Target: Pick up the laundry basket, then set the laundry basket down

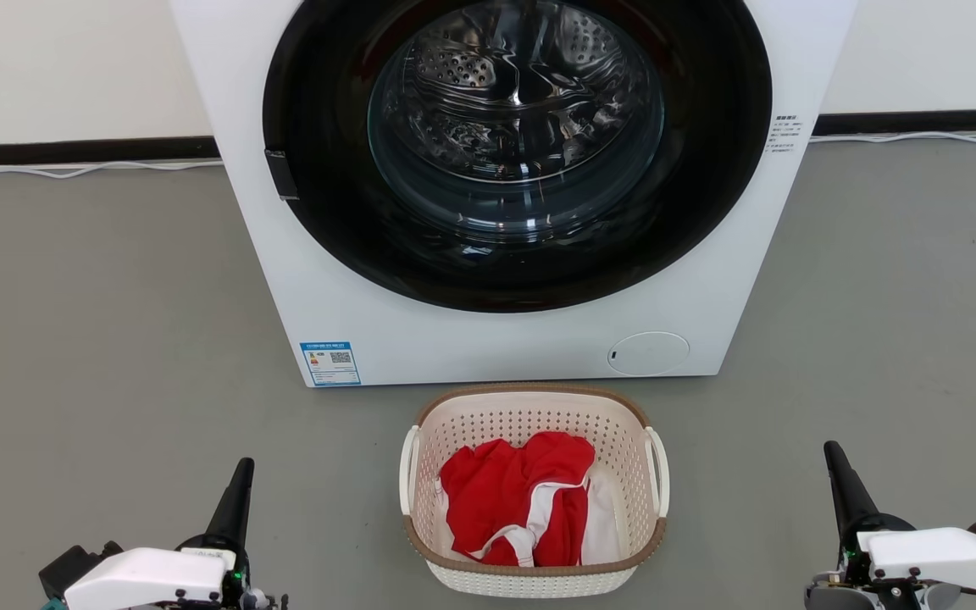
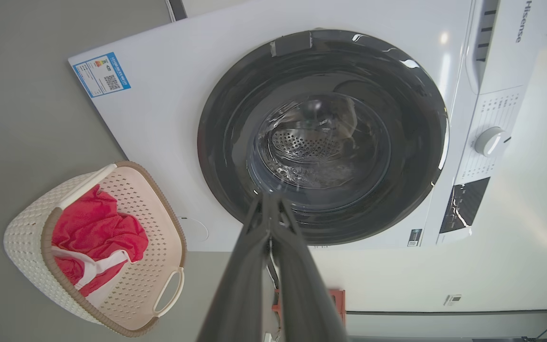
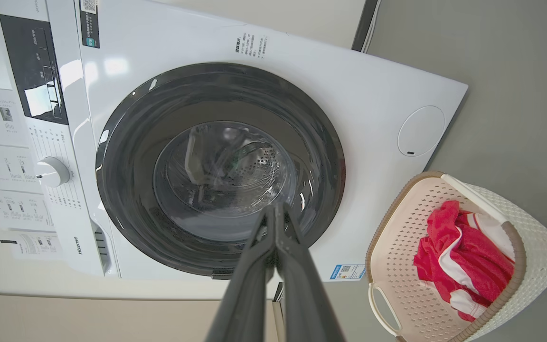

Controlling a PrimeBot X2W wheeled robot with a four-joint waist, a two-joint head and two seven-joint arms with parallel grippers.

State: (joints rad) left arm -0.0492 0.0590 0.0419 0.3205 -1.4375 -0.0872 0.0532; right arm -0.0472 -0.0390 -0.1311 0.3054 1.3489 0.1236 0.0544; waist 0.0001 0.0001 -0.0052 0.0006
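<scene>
Lower left: left gripper, fingers pinched together, empty. Left of centre, on washer: blue label with QR code, print too small to read. Lower centre: laundry basket standing on floor just before washer, red garment inside. Lower right: right gripper, likewise closed, empty, well apart from basket. Fits either basket awaiting pickup or basket set down again. "Hisense" legible, upper right of left wrist view.

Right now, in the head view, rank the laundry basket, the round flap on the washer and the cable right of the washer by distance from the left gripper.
From the left gripper:
1. laundry basket, close on its right.
2. round flap, low on the washer front.
3. cable, far right, at the back.
</scene>
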